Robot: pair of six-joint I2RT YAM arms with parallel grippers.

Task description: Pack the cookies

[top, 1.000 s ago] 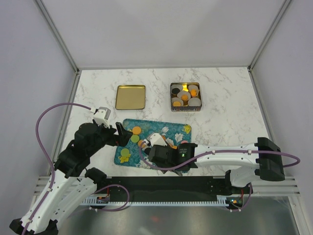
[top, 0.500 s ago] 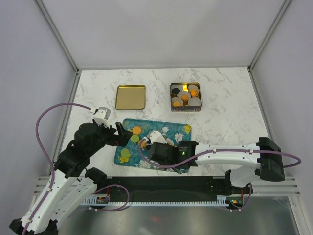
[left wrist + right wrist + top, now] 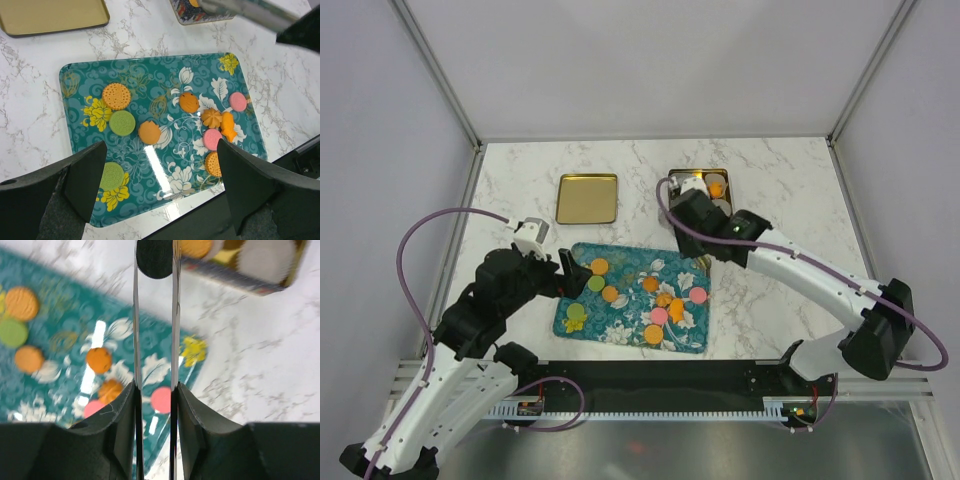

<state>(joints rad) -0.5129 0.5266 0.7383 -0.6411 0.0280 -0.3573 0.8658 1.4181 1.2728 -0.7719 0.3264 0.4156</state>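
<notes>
Our right tool (image 3: pixel 154 249) pinches a black cookie (image 3: pixel 155 261) by its rim, flat face toward the wrist camera. Our left tool (image 3: pixel 162 170) gapes wide.

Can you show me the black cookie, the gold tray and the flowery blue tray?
black cookie (image 3: pixel 155 259): right wrist view, middle of its round face.
gold tray (image 3: pixel 587 198): top external view, its middle.
flowery blue tray (image 3: pixel 150 70): left wrist view, bare patch near its far edge.

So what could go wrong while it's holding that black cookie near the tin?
The black cookie sits only at the very tips of the right gripper, so it might slip onto the marble table. The tin looks crowded with paper cups; it may land on a rim.
</notes>
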